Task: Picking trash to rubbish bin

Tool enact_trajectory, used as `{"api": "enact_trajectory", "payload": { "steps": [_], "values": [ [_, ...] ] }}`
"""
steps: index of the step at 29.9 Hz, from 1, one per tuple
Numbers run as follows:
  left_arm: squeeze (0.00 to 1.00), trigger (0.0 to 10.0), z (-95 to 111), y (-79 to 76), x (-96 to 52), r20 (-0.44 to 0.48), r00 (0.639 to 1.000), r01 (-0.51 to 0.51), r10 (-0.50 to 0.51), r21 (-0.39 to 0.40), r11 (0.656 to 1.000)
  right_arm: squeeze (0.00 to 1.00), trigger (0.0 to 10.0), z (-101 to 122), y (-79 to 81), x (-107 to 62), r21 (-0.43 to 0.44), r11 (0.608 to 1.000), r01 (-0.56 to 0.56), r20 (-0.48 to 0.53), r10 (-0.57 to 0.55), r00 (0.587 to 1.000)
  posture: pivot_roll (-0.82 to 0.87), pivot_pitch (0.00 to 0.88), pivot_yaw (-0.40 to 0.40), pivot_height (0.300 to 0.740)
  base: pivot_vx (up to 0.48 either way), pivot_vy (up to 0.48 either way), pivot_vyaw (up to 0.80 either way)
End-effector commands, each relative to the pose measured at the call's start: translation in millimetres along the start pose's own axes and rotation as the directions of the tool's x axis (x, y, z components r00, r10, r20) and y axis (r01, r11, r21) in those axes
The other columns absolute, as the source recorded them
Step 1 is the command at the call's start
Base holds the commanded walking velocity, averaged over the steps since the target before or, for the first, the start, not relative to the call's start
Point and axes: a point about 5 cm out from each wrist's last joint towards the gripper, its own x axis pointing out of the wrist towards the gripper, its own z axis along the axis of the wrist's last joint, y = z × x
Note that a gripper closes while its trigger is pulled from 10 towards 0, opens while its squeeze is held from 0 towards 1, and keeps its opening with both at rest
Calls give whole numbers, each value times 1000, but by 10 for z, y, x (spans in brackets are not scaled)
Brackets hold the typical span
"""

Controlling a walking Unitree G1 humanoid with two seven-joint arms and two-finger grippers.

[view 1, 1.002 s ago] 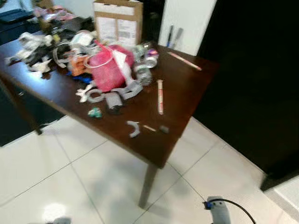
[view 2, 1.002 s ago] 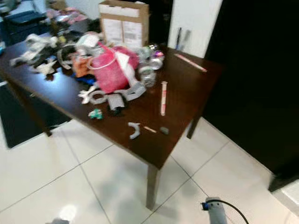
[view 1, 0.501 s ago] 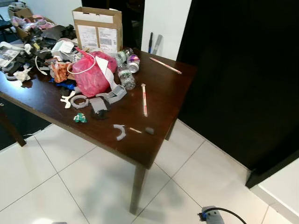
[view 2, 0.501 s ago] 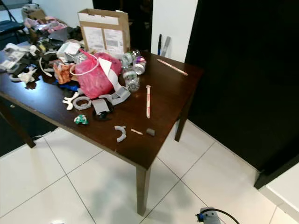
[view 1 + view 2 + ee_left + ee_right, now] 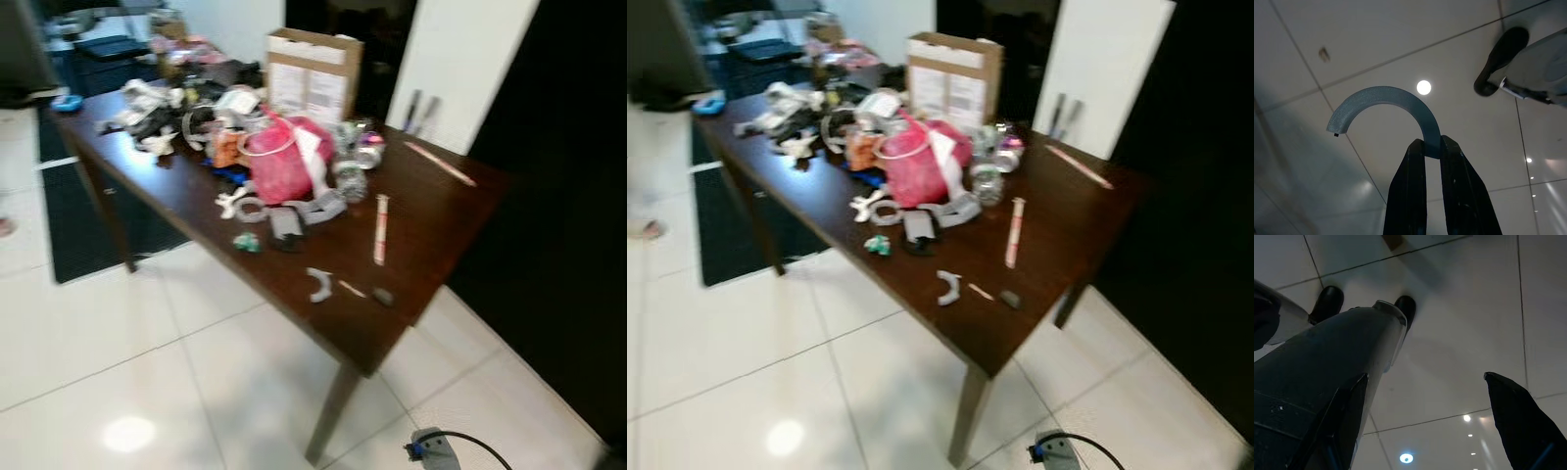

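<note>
My two head eyes look forward and down from well back at the same cluttered dark table (image 5: 431,235) on white tiles, slightly blurred, while both wrist cameras point along their black fingers straight down at the tiled floor (image 5: 1376,44) beneath them.

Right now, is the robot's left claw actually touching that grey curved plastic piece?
Touching. In the left wrist view, the left gripper has both black fingers shut on one end of the grey curved plastic piece, holding it above the white tiled floor.
</note>
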Motion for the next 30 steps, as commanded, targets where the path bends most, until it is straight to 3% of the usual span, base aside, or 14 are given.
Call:
{"api": "enact_trajectory", "payload": {
  "steps": [1,15,30],
  "values": [
    [0,10000,-95,-90,3,-25,999,23,-22,8,1000,0,10000,-107,18,-5,-4,1000,-6,-38,5,999,119,78,-60,740,0,0,781],
    [0,10000,-114,-93,2,-33,999,26,-25,28,999,0,10000,-160,13,-8,-32,999,28,-54,-30,998,114,81,-54,740,0,0,110],
    [0,10000,-152,-100,0,-47,998,36,-34,61,997,0,10000,-211,48,-7,-34,999,16,-65,-18,998,113,91,-54,740,-312,0,0]
  ]
}}
